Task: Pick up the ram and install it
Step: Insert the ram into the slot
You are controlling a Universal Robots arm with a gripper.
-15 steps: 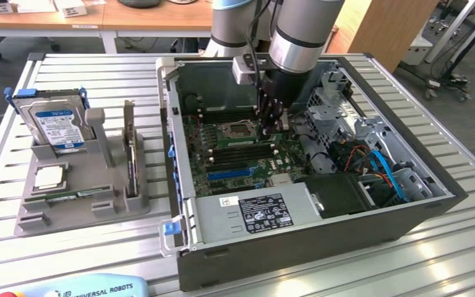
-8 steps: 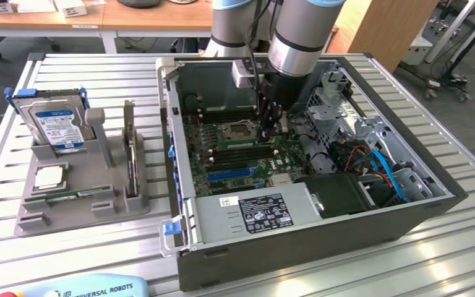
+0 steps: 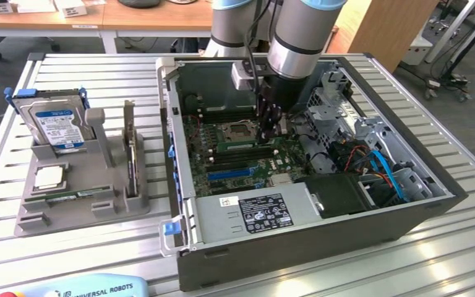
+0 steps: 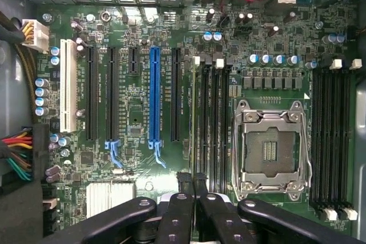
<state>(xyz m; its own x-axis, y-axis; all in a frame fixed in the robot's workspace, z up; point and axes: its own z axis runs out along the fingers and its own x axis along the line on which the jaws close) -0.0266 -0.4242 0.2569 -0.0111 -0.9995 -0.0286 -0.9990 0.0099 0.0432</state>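
The ram (image 4: 194,118) shows edge-on as a thin pale-green line standing in the memory slot farthest from the CPU socket (image 4: 269,147), among the black slots beside it. My gripper (image 4: 192,178) is shut, its two black fingertips pressed together right over the near end of that stick. I cannot tell whether they pinch it or only rest on it. In the exterior view the gripper (image 3: 268,139) reaches straight down into the open computer case (image 3: 303,247), just beside the socket (image 3: 239,131).
On the exterior view's left, a grey holder (image 3: 31,219) carries a silver hard drive (image 3: 56,124), an upright expansion card (image 3: 128,145), a chip (image 3: 49,177) and a narrow green strip (image 3: 71,197). Cables (image 3: 386,167) and the power supply (image 3: 258,213) crowd the case.
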